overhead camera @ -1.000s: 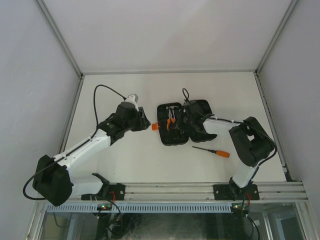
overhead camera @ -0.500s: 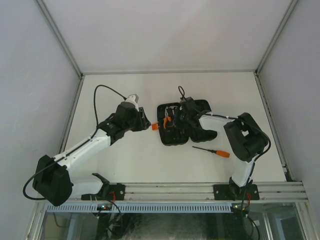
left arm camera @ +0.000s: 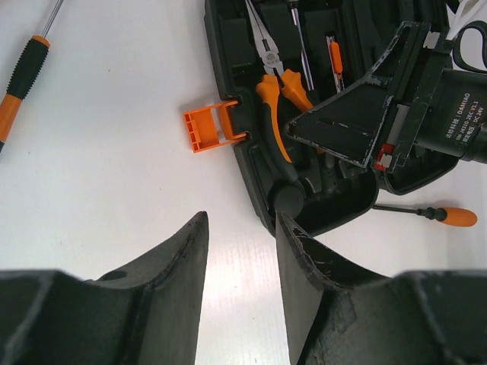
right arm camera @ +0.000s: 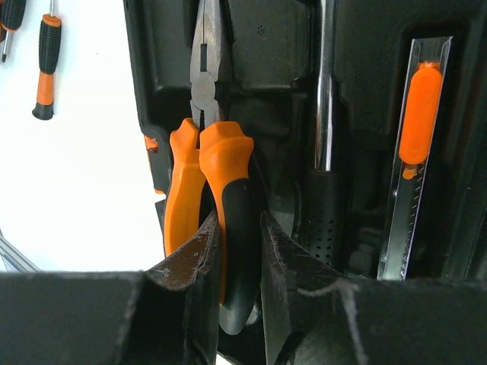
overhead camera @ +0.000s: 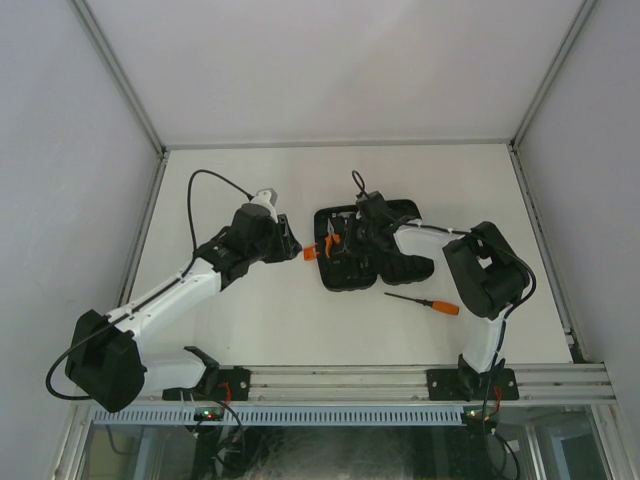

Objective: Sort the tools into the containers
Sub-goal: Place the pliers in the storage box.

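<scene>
The black tool case [overhead camera: 345, 278] lies open in mid-table with its orange latch [overhead camera: 310, 253] sticking out to the left. Orange-handled pliers [right arm camera: 221, 152] lie in a moulded slot at the case's left side [left arm camera: 278, 95]. My right gripper [right arm camera: 240, 228] is down inside the case, shut on one pliers handle. A steel-shafted, black-handled tool [right arm camera: 325, 137] lies in the slot beside them. My left gripper [left arm camera: 240, 220] hovers open and empty over the bare table just left of the case [left arm camera: 224, 46]. One orange-handled screwdriver [overhead camera: 425, 301] lies on the table right of the case.
More screwdrivers [right arm camera: 47, 65] lie on the table left of the case, one black-and-orange handle [left arm camera: 23, 76] near my left arm. An orange-topped slim tool [right arm camera: 418, 114] sits in a right-hand slot. Grey walls ring the white table.
My right arm has swung slightly left and away over the case, carrying the pliers handle with it. The left arm has stayed still.
</scene>
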